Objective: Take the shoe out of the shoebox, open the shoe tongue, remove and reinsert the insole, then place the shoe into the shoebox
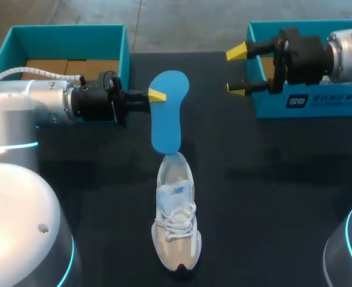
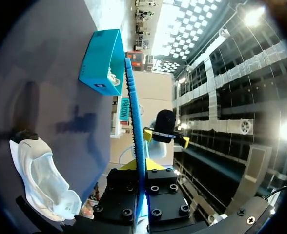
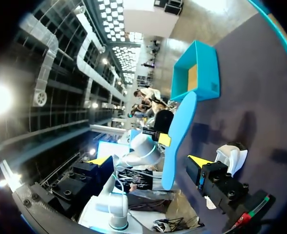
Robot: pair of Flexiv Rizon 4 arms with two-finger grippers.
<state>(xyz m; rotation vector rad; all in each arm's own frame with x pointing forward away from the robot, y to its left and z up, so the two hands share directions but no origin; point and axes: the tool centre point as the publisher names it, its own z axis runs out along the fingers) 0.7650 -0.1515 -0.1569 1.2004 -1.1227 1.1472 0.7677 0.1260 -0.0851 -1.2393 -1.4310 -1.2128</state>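
One blue insole (image 1: 167,128) is clamped in the left tool (image 1: 157,94), one white shoe (image 1: 177,227) laid on the tabletop (image 1: 272,197) beneath; the right tool (image 1: 236,70) is spread open, empty, beside one of two boxes (image 1: 266,104).

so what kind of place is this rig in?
Probably a robot manipulation bench staged for shoe handling: a black table, two teal shoeboxes at its far edge, a white sneaker, and the left gripper holding the blue insole.
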